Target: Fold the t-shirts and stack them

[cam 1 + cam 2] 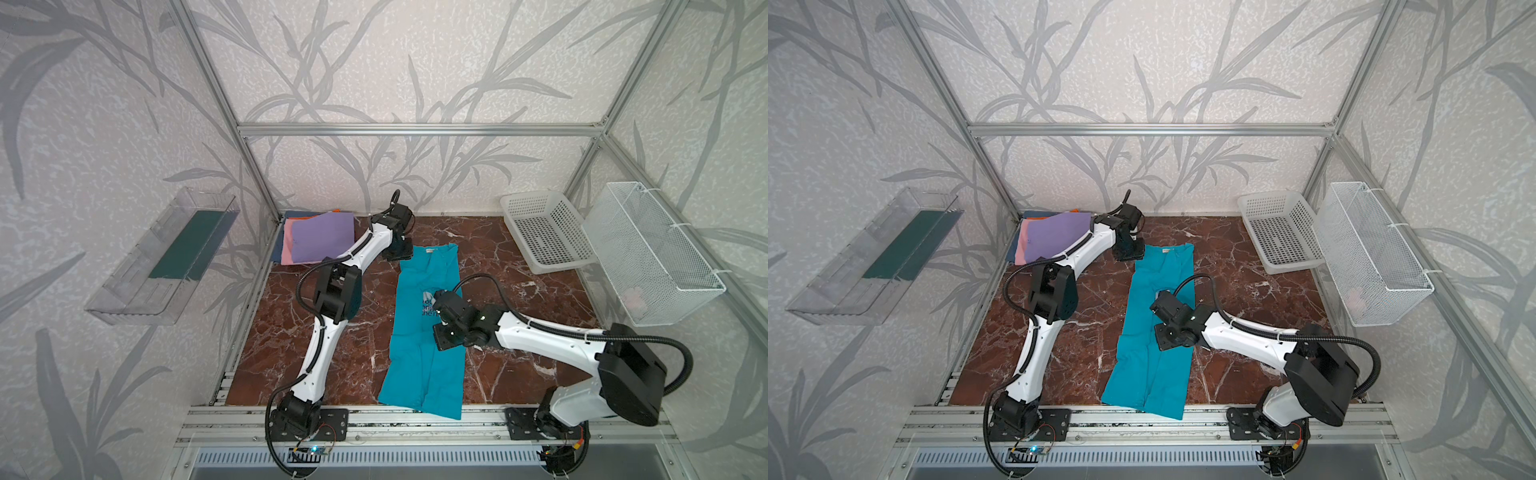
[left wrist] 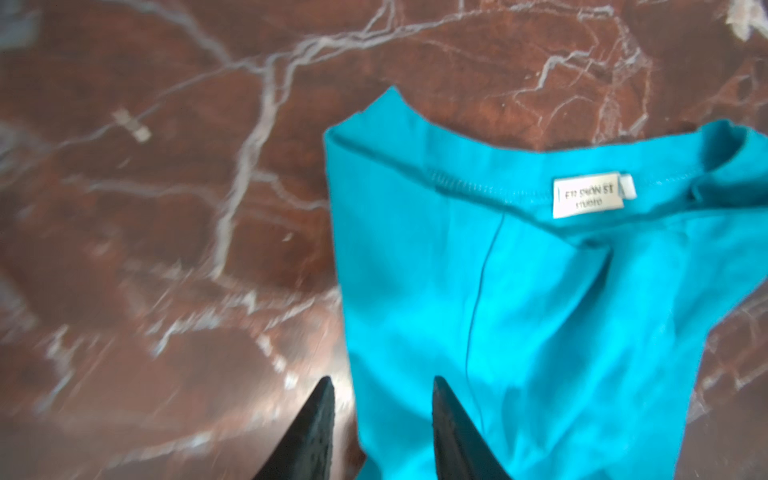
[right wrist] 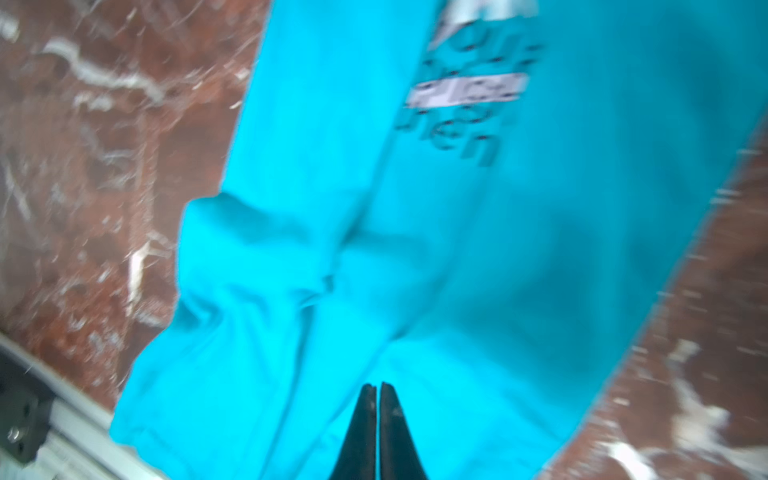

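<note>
A teal t-shirt (image 1: 428,332) (image 1: 1158,332) lies on the marble table as a long narrow strip. Its collar and white label (image 2: 588,194) are at the far end and its hem hangs over the front rail. My left gripper (image 1: 399,253) (image 2: 383,380) is open at the strip's far left corner, with the shirt's edge under the gap between its fingers. My right gripper (image 1: 441,300) (image 3: 378,384) is shut and empty over the middle of the shirt, beside the blurred print (image 3: 465,95). At the back left lies a stack of folded shirts with lilac (image 1: 322,241) on top of pink (image 1: 286,251), dark-blue (image 1: 276,249) and orange (image 1: 309,216).
A white perforated basket (image 1: 544,228) stands at the back right. A wire basket (image 1: 652,249) hangs on the right wall and a clear tray (image 1: 166,257) on the left wall. An aluminium rail (image 1: 415,419) runs along the table's front edge.
</note>
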`<action>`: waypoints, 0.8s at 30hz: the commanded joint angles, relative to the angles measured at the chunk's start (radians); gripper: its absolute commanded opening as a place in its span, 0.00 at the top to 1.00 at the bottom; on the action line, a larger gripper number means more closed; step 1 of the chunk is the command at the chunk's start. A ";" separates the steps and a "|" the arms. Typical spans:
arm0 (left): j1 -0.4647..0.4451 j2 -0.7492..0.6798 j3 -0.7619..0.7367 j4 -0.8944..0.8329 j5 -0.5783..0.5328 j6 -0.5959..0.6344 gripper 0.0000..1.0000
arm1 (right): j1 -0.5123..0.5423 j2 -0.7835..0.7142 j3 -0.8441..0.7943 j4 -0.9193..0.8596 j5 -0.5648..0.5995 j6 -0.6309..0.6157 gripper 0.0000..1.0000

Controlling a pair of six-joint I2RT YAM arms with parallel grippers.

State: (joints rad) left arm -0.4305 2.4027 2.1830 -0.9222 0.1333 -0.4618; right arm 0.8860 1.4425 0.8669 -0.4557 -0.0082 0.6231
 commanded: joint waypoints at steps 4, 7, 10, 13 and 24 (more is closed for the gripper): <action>-0.035 -0.166 -0.246 0.066 0.016 -0.072 0.72 | -0.082 0.003 -0.042 -0.049 -0.041 0.063 0.91; -0.036 -0.179 -0.339 0.119 0.052 -0.094 0.73 | -0.130 0.066 -0.041 -0.056 -0.075 0.073 0.93; -0.036 -0.171 -0.389 0.154 0.058 -0.106 0.73 | -0.156 0.133 -0.025 -0.051 -0.081 0.054 0.95; -0.034 -0.147 -0.395 0.174 0.055 -0.109 0.73 | -0.172 0.181 0.000 -0.050 -0.062 0.027 0.95; 0.047 0.070 -0.072 0.084 0.024 -0.105 0.73 | -0.358 0.494 0.257 -0.048 -0.123 -0.125 0.97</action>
State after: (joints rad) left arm -0.4175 2.4115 2.0434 -0.7891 0.1780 -0.5598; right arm 0.5713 1.8187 1.0813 -0.4671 -0.1497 0.5709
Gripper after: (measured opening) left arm 0.268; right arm 0.045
